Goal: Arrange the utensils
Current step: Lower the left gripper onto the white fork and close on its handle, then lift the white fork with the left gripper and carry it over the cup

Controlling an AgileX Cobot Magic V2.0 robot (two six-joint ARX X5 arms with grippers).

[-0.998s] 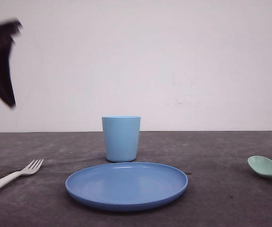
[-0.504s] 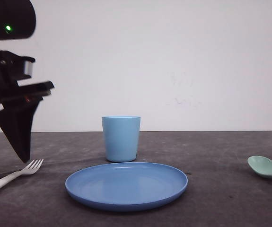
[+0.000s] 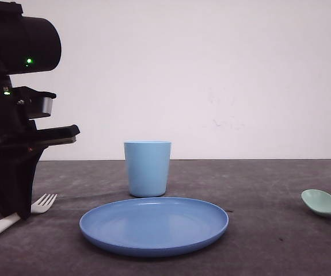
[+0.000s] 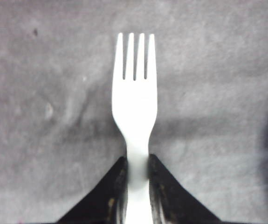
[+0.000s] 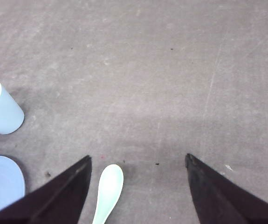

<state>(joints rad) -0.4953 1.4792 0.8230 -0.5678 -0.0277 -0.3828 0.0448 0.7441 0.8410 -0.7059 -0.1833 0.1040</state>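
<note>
Dark grey matte table (image 3: 269, 190) carrying everything. Black left gripper (image 4: 137, 164) sitting low at table's left edge, fingers (image 4: 117, 182) pinching handle of small white plastic four-tined fork (image 4: 134, 98); fork lying flat, tines pointing toward back of table. Right gripper (image 5: 138, 163) hovering over table's right side, fingers (image 5: 78, 175) spread wide, gripping nothing. Round blue plastic plate (image 3: 153, 224) lying centre front. Light blue plastic cup (image 3: 147, 168) standing upright just behind plate. Pale mint-green plastic spoon (image 5: 108, 186) lying on table at far right, between spread fingers, near one.
</note>
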